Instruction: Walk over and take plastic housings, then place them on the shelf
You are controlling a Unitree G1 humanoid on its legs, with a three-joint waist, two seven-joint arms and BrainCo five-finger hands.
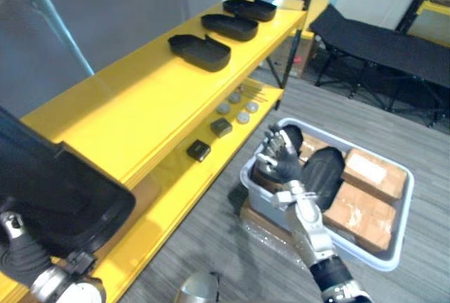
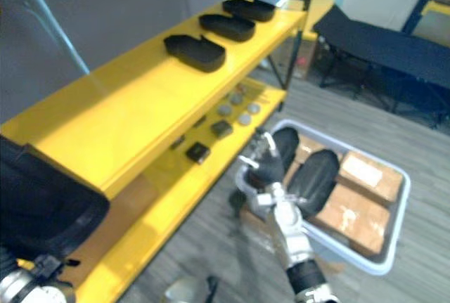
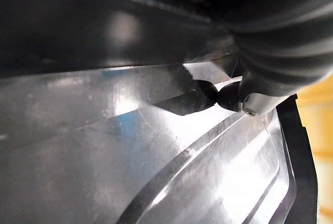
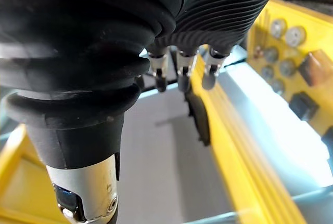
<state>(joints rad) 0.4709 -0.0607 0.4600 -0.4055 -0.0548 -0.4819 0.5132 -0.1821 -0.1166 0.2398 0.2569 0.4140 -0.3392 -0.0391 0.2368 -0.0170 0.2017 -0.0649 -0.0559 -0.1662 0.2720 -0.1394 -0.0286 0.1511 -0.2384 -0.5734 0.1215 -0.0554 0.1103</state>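
Storeroom-like workshop, yellow metal shelf (image 1: 140, 99) with small parts (image 1: 242, 110), grey bin (image 1: 404, 218) of cardboard boxes (image 1: 373, 173), folding cot (image 1: 380, 43)

Both head eyes look down from above the near end of the yellow shelf (image 1: 140, 99), along its length, sharing its top board, lower board and the grey bin (image 1: 402, 222) just beside it. Left wrist camera sits pressed close to a black plastic housing (image 3: 156, 156); right wrist camera peers past the right hand (image 4: 180, 69) at the shelf's yellow edge
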